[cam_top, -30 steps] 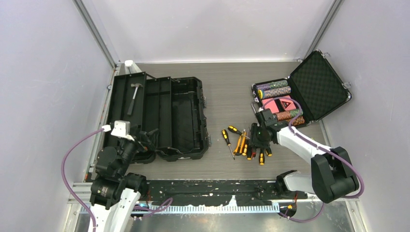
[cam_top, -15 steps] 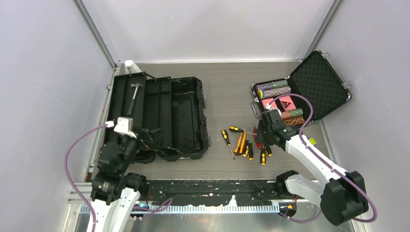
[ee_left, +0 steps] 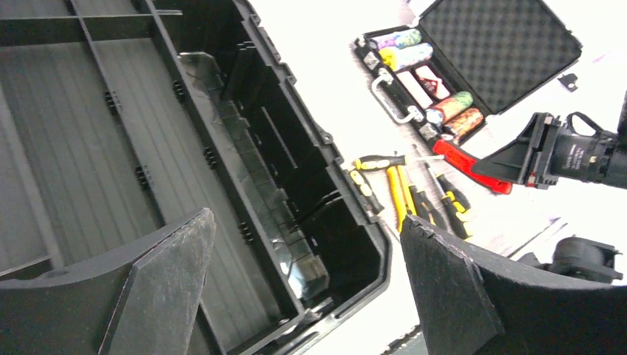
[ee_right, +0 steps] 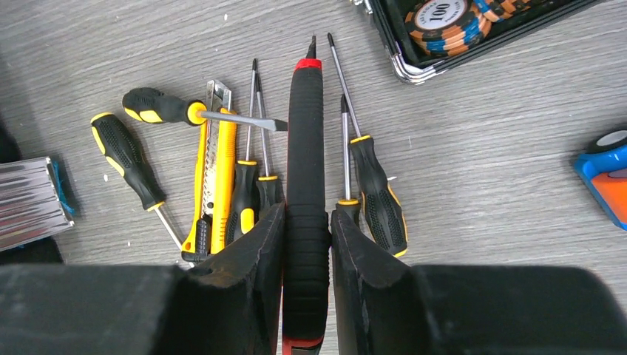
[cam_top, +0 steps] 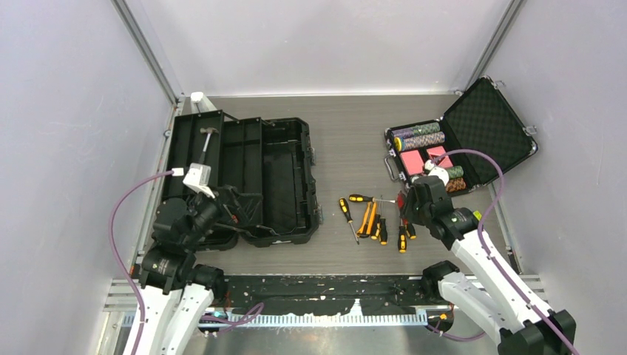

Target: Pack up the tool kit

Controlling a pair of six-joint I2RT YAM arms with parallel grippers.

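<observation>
Toolbox (cam_top: 285, 170) lies open, hammer (cam_top: 205, 145) in its left half; left gripper (ee_left: 307, 228) gapes empty over it, right gripper (ee_right: 307, 216) pinches a utility knife; case (cam_top: 484, 129) holds poker chips (cam_top: 418, 136)

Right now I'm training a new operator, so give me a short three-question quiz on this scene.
1. True or false: the hammer lies in the open toolbox.
2. The right claw grips: A) a screwdriver B) a utility knife C) nothing.
3. Fill in: the left claw is ____.
Key: 1 true; 2 B; 3 open.
</observation>
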